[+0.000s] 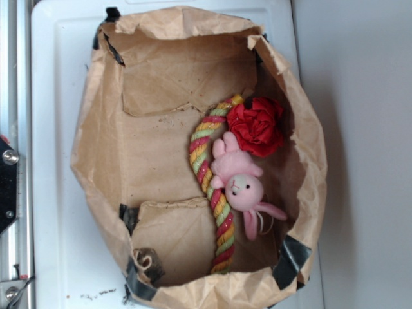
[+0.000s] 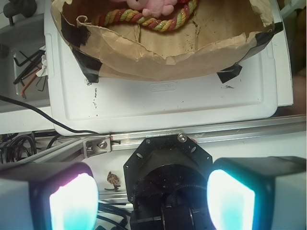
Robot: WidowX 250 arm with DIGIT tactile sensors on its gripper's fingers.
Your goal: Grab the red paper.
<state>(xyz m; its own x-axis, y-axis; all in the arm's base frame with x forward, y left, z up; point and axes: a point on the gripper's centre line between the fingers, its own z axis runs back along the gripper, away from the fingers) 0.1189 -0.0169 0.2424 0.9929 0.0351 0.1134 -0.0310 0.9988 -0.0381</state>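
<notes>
The red paper (image 1: 256, 126) sits deep in the brown paper bag (image 1: 96, 161), touching the pink bunny (image 1: 241, 180), well apart from the pincer (image 2: 152, 199), which hangs released over the rail.

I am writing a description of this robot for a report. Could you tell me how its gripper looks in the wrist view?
The gripper has two wide fingers with pale grey outer shells and glowing cyan-white pads, the left one tinged pink at its edge. Between them sits a black octagonal mount with two silver screws.
</notes>
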